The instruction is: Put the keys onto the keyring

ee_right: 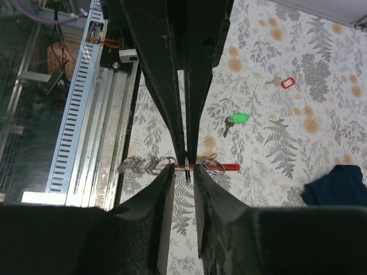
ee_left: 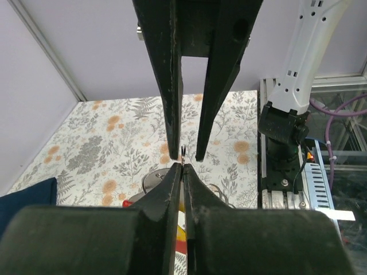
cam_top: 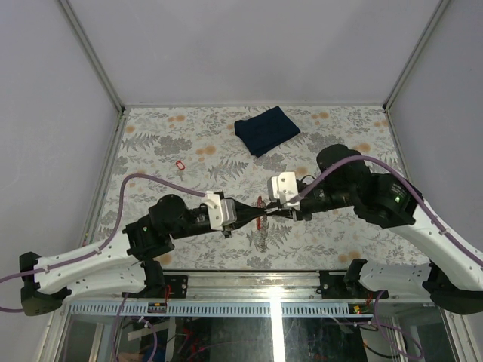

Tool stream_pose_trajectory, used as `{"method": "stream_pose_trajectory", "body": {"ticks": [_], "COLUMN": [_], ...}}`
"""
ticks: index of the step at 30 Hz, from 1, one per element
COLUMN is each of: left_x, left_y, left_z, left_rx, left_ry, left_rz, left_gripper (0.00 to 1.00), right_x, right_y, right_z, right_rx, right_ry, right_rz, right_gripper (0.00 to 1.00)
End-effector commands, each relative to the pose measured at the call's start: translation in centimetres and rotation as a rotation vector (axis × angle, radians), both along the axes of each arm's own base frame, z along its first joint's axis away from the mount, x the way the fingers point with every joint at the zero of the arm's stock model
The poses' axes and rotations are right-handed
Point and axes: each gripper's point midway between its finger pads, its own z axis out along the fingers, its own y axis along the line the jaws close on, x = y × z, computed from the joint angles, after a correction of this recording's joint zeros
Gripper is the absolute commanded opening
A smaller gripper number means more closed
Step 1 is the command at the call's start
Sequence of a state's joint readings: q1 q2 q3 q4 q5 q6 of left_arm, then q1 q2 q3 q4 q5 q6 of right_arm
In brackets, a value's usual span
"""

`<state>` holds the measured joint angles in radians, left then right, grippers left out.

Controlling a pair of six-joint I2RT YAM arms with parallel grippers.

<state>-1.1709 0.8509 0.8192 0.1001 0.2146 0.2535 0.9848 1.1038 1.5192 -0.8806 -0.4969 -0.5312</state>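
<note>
The keyring hangs in the air between my two grippers. Its thin silvery loop (ee_right: pixel 185 168) has a red tag (ee_right: pixel 225 167) and a short chain (ee_right: pixel 140 165). My left gripper (ee_left: pixel 183 166) is shut on the thin metal loop (ee_left: pixel 182 153). A yellow piece (ee_left: pixel 181 230) shows under its fingers. My right gripper (ee_right: pixel 184 171) faces it tip to tip, with its jaws a little apart on either side of the loop and not touching it. The green-headed key (ee_right: pixel 236 119) lies on the table beyond. In the top view both grippers meet at the keyring (cam_top: pixel 259 226).
A folded dark blue cloth (cam_top: pixel 266 128) lies at the back of the floral table (cam_top: pixel 151 143). A small red-framed tag (cam_top: pixel 179 164) with a little key (ee_right: pixel 287 82) lies at the left. A metal rail (cam_top: pixel 249 277) runs along the near edge.
</note>
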Motion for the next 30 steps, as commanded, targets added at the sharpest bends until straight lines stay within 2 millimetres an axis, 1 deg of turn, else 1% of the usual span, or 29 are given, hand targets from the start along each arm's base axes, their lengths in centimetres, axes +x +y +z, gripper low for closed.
{"method": "stream_pose_trajectory", "body": {"ticks": [1, 4, 5, 6, 9, 12, 14, 18, 25, 30], "left_x": [-0.2, -0.8, -1.0, -1.2, -2.0, -2.7, -3.2, -4.0, -4.5, -4.5], "left_y": [1.3, 2.2, 2.5, 2.8, 3.7, 4.6, 5.0, 5.2, 5.2, 5.2], "left_z": [4.1, 5.3, 5.6, 5.9, 7.0, 8.1, 8.9, 9.8, 10.5, 10.7], "left_rx": [-0.204, -0.309, -0.342, -0.378, -0.478, -0.566, -0.612, -0.651, -0.657, -0.649], "left_ry": [-0.016, -0.001, 0.007, 0.013, 0.022, 0.022, 0.015, 0.006, -0.014, -0.023], "left_rz": [0.025, 0.012, 0.005, -0.003, -0.033, -0.070, -0.096, -0.140, -0.162, -0.162], "left_gripper": [0.00, 0.00, 0.00, 0.00, 0.00, 0.00, 0.00, 0.00, 0.00, 0.00], "right_x": [-0.5, -0.5, -0.4, -0.5, -0.8, -1.6, -1.9, -2.4, -3.1, -3.4], "right_y": [0.5, 0.3, 0.4, 0.0, -0.4, 0.0, 0.5, 1.3, 1.8, 1.9], "right_z": [4.0, 5.8, 7.0, 7.8, 9.4, 9.4, 9.2, 9.4, 9.1, 9.0], "right_rx": [0.187, 0.294, 0.354, 0.411, 0.578, 0.689, 0.703, 0.717, 0.739, 0.739], "right_ry": [-0.099, -0.156, -0.193, -0.226, -0.313, -0.327, -0.291, -0.221, -0.178, -0.165], "right_rz": [0.023, 0.010, 0.007, 0.000, -0.006, 0.036, 0.057, 0.090, 0.133, 0.154], "right_gripper": [0.30, 0.35, 0.36, 0.37, 0.35, 0.34, 0.35, 0.35, 0.32, 0.32]}}
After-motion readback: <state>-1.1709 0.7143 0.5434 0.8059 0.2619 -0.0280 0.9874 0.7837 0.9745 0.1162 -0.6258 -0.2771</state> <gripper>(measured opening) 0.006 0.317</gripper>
